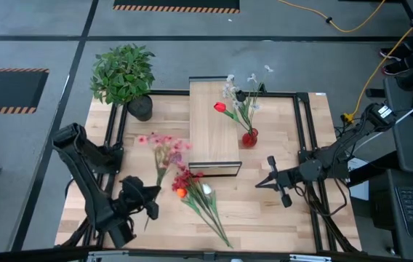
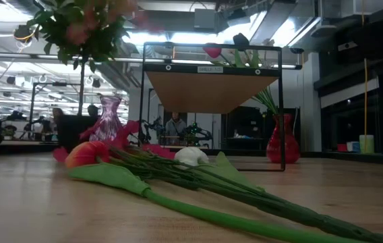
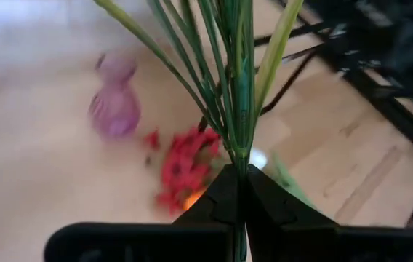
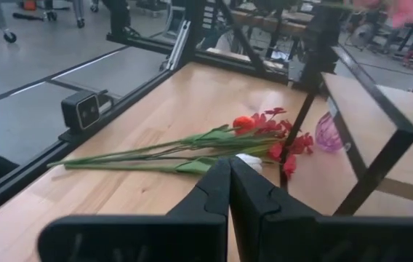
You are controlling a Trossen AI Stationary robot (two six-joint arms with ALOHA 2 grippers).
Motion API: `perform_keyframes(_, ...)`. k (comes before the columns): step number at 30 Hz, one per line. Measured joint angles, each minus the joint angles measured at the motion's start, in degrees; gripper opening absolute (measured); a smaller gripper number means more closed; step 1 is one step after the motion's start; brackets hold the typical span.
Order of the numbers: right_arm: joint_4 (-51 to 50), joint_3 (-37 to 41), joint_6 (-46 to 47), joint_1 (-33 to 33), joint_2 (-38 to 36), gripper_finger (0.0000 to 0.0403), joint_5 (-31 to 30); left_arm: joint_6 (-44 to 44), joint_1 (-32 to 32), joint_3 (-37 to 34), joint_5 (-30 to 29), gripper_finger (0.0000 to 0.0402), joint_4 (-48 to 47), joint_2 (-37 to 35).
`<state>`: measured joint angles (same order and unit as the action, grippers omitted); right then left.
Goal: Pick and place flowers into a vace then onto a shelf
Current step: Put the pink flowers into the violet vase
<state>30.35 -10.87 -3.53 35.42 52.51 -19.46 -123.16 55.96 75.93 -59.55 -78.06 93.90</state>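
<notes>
Starting at your left, the left gripper [image 1: 150,201] sits over the near-left part of the table [image 1: 279,218], its fingers [image 3: 265,211] pressed together around a bunch of green stems [image 3: 230,87] that rise from between them; pink blossoms [image 1: 164,143] show at the far end of that bunch, above a pink vase [image 3: 115,108] standing on the tabletop. Just right of it you have the loose flowers [image 1: 195,195] lying flat on the wood near the front, red and orange heads and a white bud toward the shelf [image 1: 212,124], stalks running toward the near edge. The shelf stands in the middle. On its right side a red vase [image 1: 249,137] holds a red tulip and pale blossoms. At the far left corner you see a potted plant [image 1: 123,73]. On your right, the right gripper [image 1: 260,183] hangs over the table beside the shelf's near right corner, fingers closed together with nothing between them.
</notes>
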Motion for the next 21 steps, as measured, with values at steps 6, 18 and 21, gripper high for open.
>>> perform_keyframes(6,1.9,0.0,0.0,-1.6,0.0,0.0007,0.0,17.6,-0.2,0.0,-6.5,0.0004,0.0,-2.1)
perform_keyframes(18,6.6,0.0,-1.9,-3.6,0.0,0.0007,0.0,35.7,-0.6,0.1,-11.4,0.0004,3.7,-7.3)
perform_keyframes(21,8.0,0.0,-3.1,-4.4,0.0,0.0007,0.0,40.8,-1.4,0.1,-11.8,0.0003,3.5,-9.7)
